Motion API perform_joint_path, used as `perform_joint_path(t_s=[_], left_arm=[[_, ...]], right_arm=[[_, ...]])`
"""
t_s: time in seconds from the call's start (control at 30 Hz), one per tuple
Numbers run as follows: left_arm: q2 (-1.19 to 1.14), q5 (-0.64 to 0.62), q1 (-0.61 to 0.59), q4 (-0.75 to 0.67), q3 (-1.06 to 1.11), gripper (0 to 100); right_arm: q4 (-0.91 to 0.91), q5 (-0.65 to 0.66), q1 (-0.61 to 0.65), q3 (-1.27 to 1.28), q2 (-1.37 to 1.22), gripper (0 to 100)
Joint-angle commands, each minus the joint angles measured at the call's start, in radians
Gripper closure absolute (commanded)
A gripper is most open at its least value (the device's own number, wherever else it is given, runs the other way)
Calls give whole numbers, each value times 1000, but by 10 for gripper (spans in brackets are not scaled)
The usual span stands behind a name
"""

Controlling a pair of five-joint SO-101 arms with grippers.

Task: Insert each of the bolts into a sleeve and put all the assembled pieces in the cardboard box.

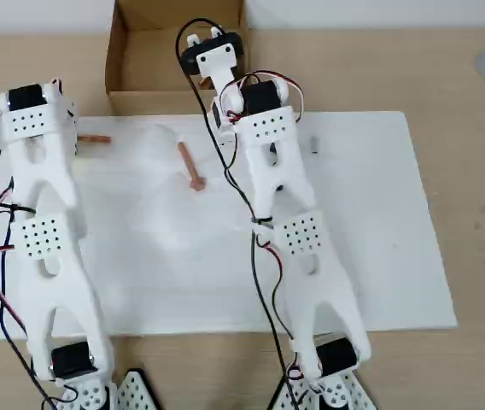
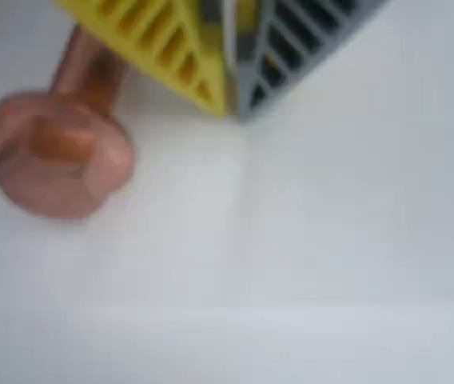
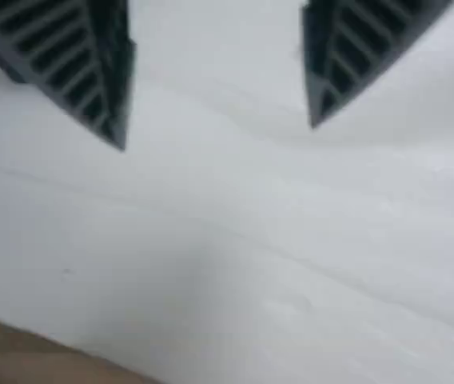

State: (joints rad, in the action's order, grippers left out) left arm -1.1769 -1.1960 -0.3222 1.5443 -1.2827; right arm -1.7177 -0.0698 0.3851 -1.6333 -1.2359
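Step in hand, as judged: pick up the first bolt (image 2: 57,158) with the left arm. The left tool (image 2: 233,100) was pressed together, its yellow and grey tips meeting on nothing, low over the white sheet (image 1: 379,256). The bolt lay on the sheet just beside the yellow finger, head toward the wrist camera, shank running off behind that finger. In the high view the same bolt stuck out from under the left arm's wrist, near the front wall of the cardboard box (image 1: 116,68). For a good grasp the tool would need to spread first and shift sideways until the shank sat between the tips. It should then close across the shank rather than the head, leaving the far end free for a sleeve. An off-centre pinch on the round shank could roll it away. A second bolt (image 1: 191,166) lay loose on the sheet between the two arms, well apart from the first. A small dark piece (image 1: 314,145) lay by the right arm, too small to say whether it was a sleeve. Pose: the left arm was stretched forward along the sheet's left side, wrist pitched down. The right arm was stretched forward mid-sheet, and the right tool (image 3: 215,132) was spread wide over bare sheet, holding nothing. The desk (image 3: 19,356) showed past the sheet's edge in that wrist view.
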Motion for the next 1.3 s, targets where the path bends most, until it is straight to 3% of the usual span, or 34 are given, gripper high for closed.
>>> perform_joint_path(t_s=[0.0,0.27,0.4,0.67,0.9,1.27], left_arm=[[-4,-2,-12,41,-101,995],[-5,6,-20,138,-296,993],[-5,98,-15,150,-394,992],[13,100,-12,150,-384,857],[10,20,8,140,-282,779],[12,20,17,-71,-57,776]], right_arm=[[-12,3,10,-33,107,815],[-63,3,8,-33,105,815],[-57,3,8,-33,102,815],[-57,2,8,-33,102,815],[-58,2,8,-33,104,815],[-63,2,-30,-33,105,815]])
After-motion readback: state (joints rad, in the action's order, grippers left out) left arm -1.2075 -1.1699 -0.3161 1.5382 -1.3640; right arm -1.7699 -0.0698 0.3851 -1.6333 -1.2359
